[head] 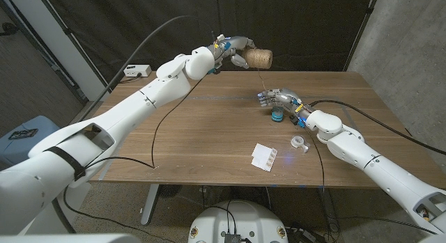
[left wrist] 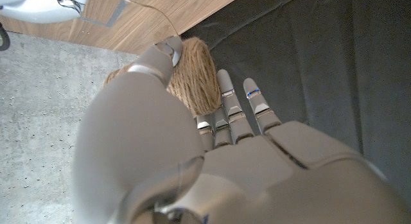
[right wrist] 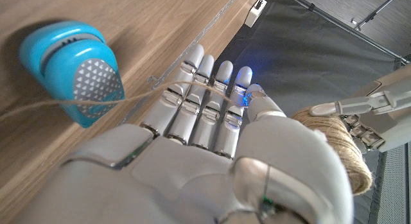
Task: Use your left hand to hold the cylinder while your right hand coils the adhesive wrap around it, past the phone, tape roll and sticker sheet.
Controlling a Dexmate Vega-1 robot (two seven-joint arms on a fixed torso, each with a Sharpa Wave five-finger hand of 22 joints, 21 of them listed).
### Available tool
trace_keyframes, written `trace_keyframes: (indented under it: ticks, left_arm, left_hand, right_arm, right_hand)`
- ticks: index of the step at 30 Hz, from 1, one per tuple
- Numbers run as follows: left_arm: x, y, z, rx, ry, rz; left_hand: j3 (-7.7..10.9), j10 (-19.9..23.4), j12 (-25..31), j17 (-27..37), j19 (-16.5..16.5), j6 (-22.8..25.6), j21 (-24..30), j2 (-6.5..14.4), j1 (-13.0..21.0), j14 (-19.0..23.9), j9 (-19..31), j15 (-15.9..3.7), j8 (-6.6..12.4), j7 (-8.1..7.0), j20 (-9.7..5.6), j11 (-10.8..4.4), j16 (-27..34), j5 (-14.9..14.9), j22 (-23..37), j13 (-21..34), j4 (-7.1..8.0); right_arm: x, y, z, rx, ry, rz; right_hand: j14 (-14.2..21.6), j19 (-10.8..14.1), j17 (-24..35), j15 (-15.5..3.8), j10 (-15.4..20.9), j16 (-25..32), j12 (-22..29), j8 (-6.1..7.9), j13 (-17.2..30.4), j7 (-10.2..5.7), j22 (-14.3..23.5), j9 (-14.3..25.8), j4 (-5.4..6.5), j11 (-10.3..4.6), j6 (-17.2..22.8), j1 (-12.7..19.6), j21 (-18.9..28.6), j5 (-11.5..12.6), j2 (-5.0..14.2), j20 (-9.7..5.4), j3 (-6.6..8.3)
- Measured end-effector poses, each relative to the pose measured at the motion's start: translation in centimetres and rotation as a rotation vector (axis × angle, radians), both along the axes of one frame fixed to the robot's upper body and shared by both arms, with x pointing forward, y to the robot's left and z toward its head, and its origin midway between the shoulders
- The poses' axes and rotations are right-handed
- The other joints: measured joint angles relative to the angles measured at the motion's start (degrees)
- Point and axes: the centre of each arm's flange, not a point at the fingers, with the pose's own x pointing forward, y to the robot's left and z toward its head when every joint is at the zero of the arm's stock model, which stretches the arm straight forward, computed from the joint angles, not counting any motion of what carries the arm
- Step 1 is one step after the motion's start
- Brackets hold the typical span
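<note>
My left hand [head: 233, 49] holds the cylinder [head: 260, 58] in the air over the table's far edge. The cylinder is wound with brown, twine-like wrap. In the left wrist view, the thumb and fingers of the left hand [left wrist: 192, 147] close around the cylinder [left wrist: 192, 79]. A thin strand [head: 262, 79] runs down from it to my right hand [head: 280, 99], which is low over the table. In the right wrist view the strand [right wrist: 212, 88] crosses the fingers of the right hand [right wrist: 205, 140], and the thumb tip meets it. The cylinder [right wrist: 340, 150] hangs beyond.
A blue and grey dispenser [head: 277, 117] lies on the wooden table [head: 209, 131] just in front of my right hand, and it appears as the blue dispenser [right wrist: 70, 67] under the strand. A small clear tape roll [head: 300, 141] and a white sticker sheet [head: 265, 157] lie nearer. A white box [head: 137, 70] sits at the back left.
</note>
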Motion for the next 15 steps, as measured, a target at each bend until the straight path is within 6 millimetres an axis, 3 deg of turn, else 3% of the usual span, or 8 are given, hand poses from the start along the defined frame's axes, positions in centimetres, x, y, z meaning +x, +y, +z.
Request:
trace_keyframes:
  ticks: [15]
  left_arm:
    - [1.0,-0.3,0.3,-0.016,-0.016,0.030]
  left_hand:
    - [-0.25,0.14,-0.13,-0.01,0.00,0.00,0.15,0.00,0.00,0.00,0.00,0.00,0.00,0.00,0.00,0.14,0.00,0.00,0.00,0.00,0.25]
  right_arm:
    - [-0.9,0.7,-0.5,-0.029,-0.001,0.018]
  right_hand:
    - [-0.03,-0.39,0.28,0.03,0.00,0.00,-0.22,-0.03,0.31,-0.01,0.00,0.00,0.00,0.00,-0.01,0.53,0.00,0.00,-0.08,0.22,0.00]
